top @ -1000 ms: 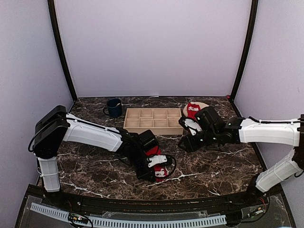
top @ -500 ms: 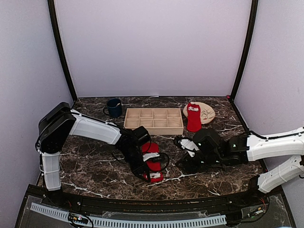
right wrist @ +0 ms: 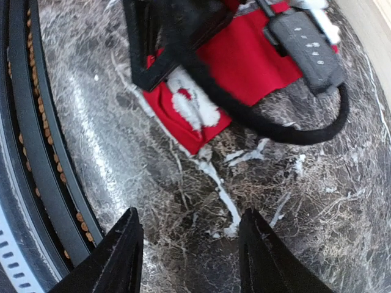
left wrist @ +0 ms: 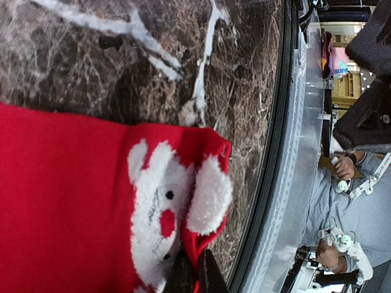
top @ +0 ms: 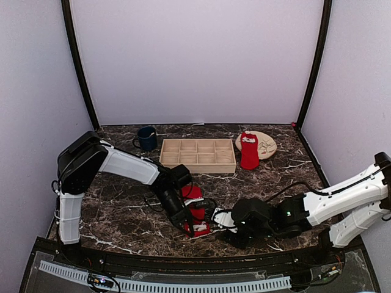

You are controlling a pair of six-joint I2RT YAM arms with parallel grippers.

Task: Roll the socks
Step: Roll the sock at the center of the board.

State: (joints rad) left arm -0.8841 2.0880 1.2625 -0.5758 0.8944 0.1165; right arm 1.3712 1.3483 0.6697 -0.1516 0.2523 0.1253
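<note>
One red sock (top: 194, 207) with a white Santa print lies flat near the front middle of the table. My left gripper (top: 190, 227) is shut on its near edge. In the left wrist view the thin tips (left wrist: 195, 276) pinch the red cuff of the sock (left wrist: 79, 201). My right gripper (top: 223, 221) is open and empty, low over the marble just right of that sock. The right wrist view shows its fingers (right wrist: 119, 256) spread over bare marble, with the sock (right wrist: 244, 55) ahead. The second red sock (top: 248, 151) lies at the back right, partly on the tan plate (top: 266, 144).
A wooden compartment tray (top: 198, 154) stands at the back middle, and a dark blue mug (top: 146, 138) is left of it. The table's front rail (right wrist: 24, 122) is close to my right gripper. A black cable (right wrist: 293, 125) loops beside the left gripper.
My right arm has swung from beside the plate down to the front middle, next to the sock. My left gripper has shifted slightly left and nearer, still holding the sock.
</note>
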